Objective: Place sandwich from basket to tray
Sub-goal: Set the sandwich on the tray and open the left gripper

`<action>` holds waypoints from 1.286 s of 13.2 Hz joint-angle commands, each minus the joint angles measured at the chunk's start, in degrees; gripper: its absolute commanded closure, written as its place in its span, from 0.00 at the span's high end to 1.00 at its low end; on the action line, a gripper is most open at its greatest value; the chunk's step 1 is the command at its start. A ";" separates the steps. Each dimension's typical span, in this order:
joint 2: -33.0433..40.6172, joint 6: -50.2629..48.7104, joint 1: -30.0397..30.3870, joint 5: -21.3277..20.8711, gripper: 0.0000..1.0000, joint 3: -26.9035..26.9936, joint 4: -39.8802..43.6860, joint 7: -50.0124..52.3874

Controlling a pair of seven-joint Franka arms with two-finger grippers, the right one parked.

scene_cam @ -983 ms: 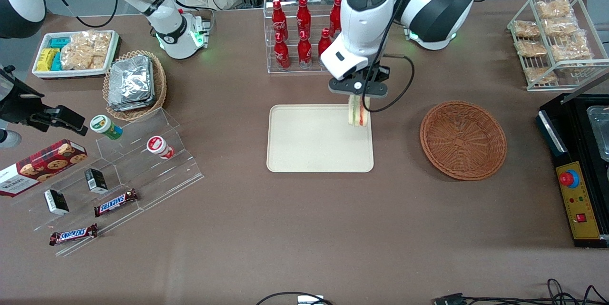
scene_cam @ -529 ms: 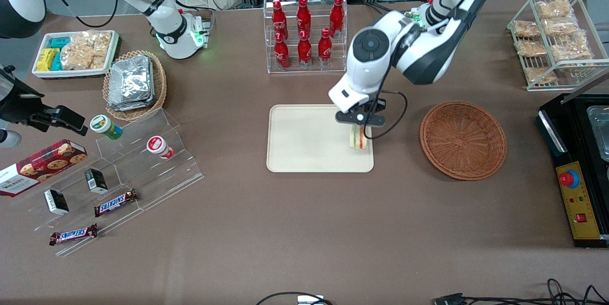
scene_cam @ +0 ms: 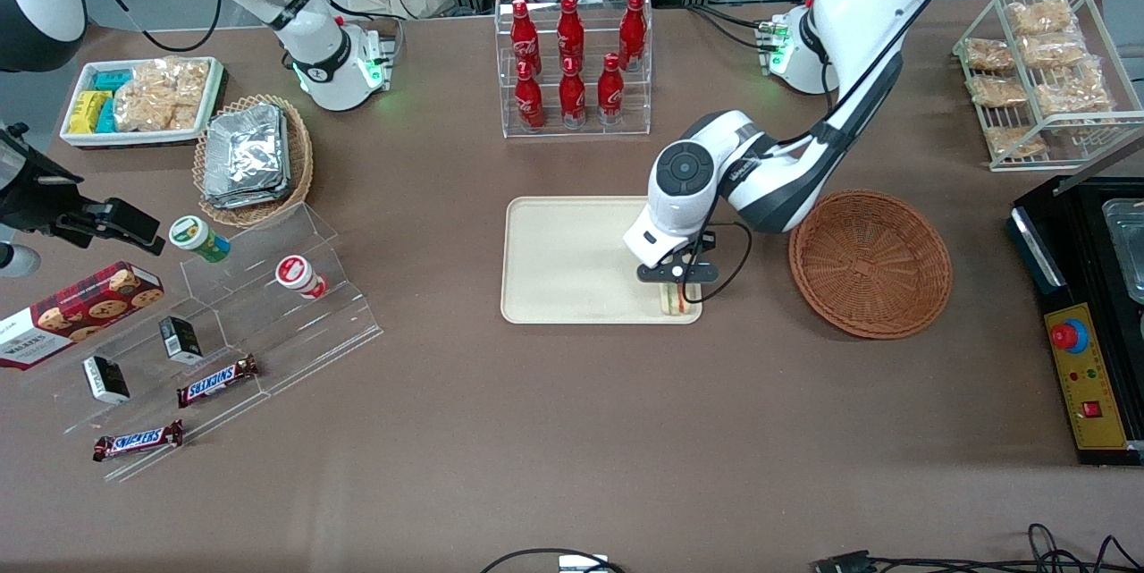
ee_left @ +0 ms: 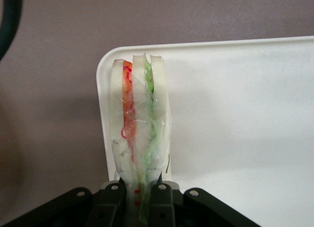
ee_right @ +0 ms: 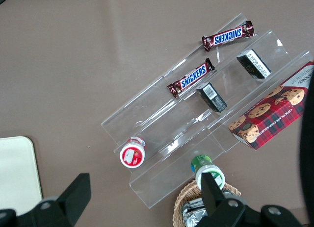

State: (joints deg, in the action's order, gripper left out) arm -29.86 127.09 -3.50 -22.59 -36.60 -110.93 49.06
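Jaws (scene_cam: 677, 287) pinch sandwich (ee_left: 139, 134) at tray (scene_cam: 572, 273) corner

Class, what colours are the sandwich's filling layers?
Red-orange and green, clearest in the left wrist view: sandwich, claw.

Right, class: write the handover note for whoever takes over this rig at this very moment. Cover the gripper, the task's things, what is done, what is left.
Gripper: shut on the sandwich, low over the tray, at the corner nearest the front camera on the basket's side.
Sandwich: upright on edge between the fingers; whether it touches the tray cannot be told.
Basket: beside the tray, nothing in it.
Done: sandwich lifted out and carried over the tray.
Left: set it down, open, withdraw.
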 commanded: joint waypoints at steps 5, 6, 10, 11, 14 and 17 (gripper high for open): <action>-0.46 0.09 -0.46 -1.22 1.00 -0.23 0.89 3.57; -0.38 -0.09 -0.54 -1.22 1.00 -0.31 0.98 3.84; 0.94 -2.89 -0.46 -0.87 1.00 -0.58 1.59 3.85; 2.16 -3.86 -0.37 -0.70 1.00 -0.58 1.68 3.67; 6.99 -8.50 0.07 0.35 1.00 -0.75 2.64 2.88; 11.82 -17.46 0.25 3.87 1.00 -0.58 6.68 1.39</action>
State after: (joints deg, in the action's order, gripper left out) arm -22.17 114.64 -3.55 -20.58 -37.05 -105.89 51.51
